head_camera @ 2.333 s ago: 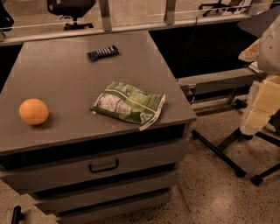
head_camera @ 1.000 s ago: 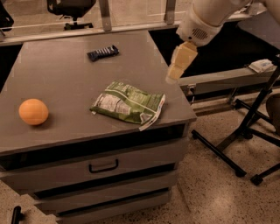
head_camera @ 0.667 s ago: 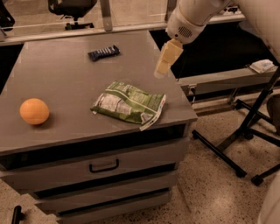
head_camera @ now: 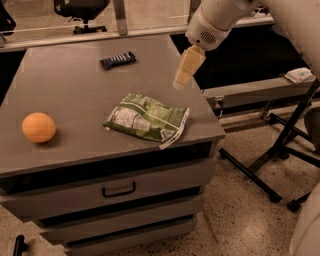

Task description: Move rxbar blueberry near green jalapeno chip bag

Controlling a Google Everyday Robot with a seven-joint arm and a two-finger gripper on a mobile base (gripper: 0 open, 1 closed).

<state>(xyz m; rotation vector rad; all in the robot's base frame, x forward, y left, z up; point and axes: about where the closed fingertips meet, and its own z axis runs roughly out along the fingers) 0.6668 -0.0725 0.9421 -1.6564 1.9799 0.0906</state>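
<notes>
Grey and flat, the surface [head_camera: 75,100] on top of a drawer cabinet fills the left and the middle of the frame, with a speckled floor below it and the base of an office chair [head_camera: 82,10] behind it at the top edge. The rxbar blueberry [head_camera: 118,60] lies flat in the upper middle, near the far edge of the surface. The green jalapeno chip bag [head_camera: 147,120] lies crumpled near the front right corner, with its white label panel facing up, well apart from the bar. An orange [head_camera: 38,127] rests alone at the left side.

The white arm [head_camera: 215,22] enters from the upper right, and its cream pincer [head_camera: 181,77] hangs in the air over the right edge of the surface, between the bar and the bag but touching neither. How far the pincer is open I cannot tell from this view; nothing is seen in its hold.

To my judgement the step in hand is the approach, and the bar is not yet grasped. The next move calls for going left and toward the far edge, coming down over the bar and lining up across its narrow side. Because the bar is thin and flat, the pincer must go very low, almost to the surface, before closing.
</notes>
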